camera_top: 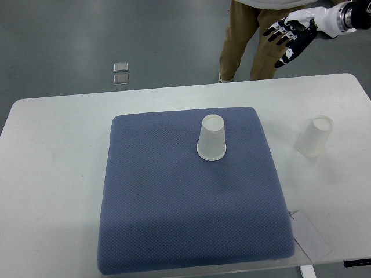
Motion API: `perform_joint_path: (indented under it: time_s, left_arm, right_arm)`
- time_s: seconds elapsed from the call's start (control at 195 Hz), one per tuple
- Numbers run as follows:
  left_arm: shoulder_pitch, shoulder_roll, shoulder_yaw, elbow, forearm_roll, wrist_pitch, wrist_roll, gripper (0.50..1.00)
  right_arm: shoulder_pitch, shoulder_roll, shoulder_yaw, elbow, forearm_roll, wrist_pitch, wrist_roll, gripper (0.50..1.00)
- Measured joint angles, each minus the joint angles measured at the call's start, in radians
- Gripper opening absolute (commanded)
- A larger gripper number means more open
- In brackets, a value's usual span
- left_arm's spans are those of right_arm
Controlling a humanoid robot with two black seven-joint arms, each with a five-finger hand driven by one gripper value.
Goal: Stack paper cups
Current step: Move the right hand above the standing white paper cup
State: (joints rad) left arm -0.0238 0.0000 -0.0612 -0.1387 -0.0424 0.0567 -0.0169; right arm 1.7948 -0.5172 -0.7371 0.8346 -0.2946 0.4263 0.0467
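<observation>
Two paper cups, both upside down, well apart. One cup [211, 138] sits on the blue pad [174, 220], near its far edge, right of centre. The other cup [315, 136] stands on the bare white worktop [52, 174], right of the pad, tilted a bit in this view.

Right robot hand [290, 36] hangs at top right, beyond the far edge of the worktop, fingers spread, holding nothing. It's well away from both cups. Left arm not in frame. A person's legs [246, 35] stand just behind the worktop near that hand.

Step in hand, as I read it: reach for the cup on the worktop, it's the nearer one to the right arm.

How to do it well:
- Bring the hand down and toward the robot, clear of the person.
- Grip the cup's side wall around mid-height, light squeeze. Thin paper will likely crush or go oval, and an oval cup won't nest.
- Lift straight up before going sideways, so the rim doesn't drag and tip it.
- Carry it over the pad cup, line up the axes, lower it mouth-down over the closed base.
- Release only once it's seated. The soft pad may let the lower cup rock, so no side push.

Paper sheet [310, 234] at the near right corner of the pad is out of the path.
</observation>
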Motion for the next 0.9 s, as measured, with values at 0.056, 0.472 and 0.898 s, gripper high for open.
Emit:
perform_joint_path:
  time_s: [0.056, 0.472, 0.898]
  left_arm:
    - [0.0, 0.0, 0.0, -0.001, 0.0, 0.0, 0.0, 1.0]
    - [-0.001, 0.0, 0.0, 0.0, 0.0, 0.0, 0.0, 1.0]
    - [-0.001, 0.0, 0.0, 0.0, -0.001, 0.0, 0.0, 1.0]
  right_arm:
    - [0.068, 0.002, -0.051, 0.036, -0.086, 0.032, -0.009, 0.915]
    - [0.539, 0.189, -0.354, 0.397, -0.243, 0.184, -0.033, 0.913]
    - [0.706, 0.213, -0.49, 0.558, 0.157, 0.185, -0.068, 0.913]
